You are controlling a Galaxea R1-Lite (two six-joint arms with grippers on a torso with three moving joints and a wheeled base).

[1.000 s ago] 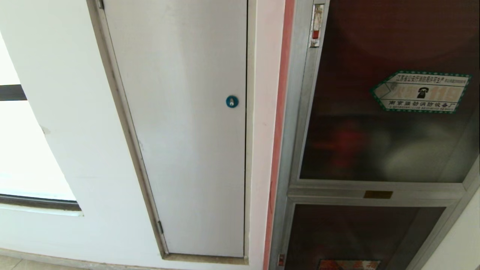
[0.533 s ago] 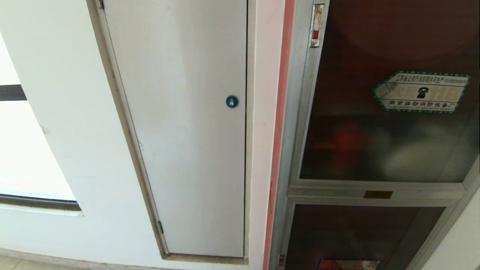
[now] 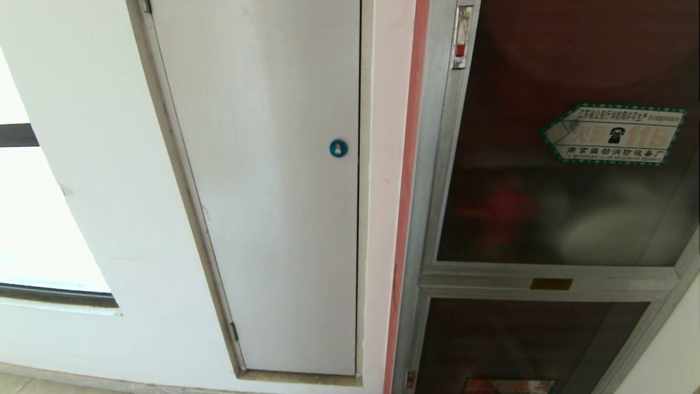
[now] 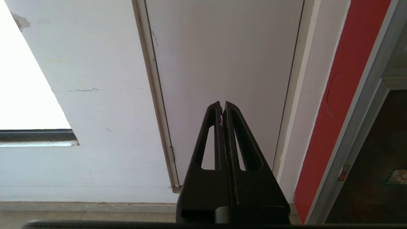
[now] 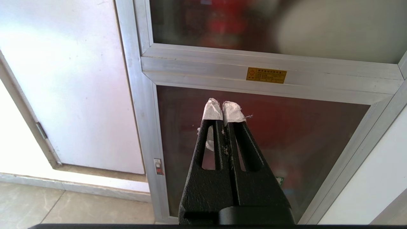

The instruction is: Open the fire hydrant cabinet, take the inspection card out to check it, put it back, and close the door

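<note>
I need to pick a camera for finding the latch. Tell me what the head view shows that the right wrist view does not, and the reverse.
Only the head view shows the door's red-marked latch, the green-bordered sticker and the panel door's blue round lock.

Only the right wrist view shows the right gripper, shut, tips wrapped white, before the lower glass door and apart from it, plus that door's small latch.

Both show the grey-white panel door, the closed fire hydrant cabinet and its yellow plate.

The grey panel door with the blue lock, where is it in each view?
Head view: grey panel door, centre-left.
Left wrist view: centre, behind the left gripper.
Right wrist view: at the picture's left edge.
Shared landmark: the cabinet's silver frame beside it.
</note>
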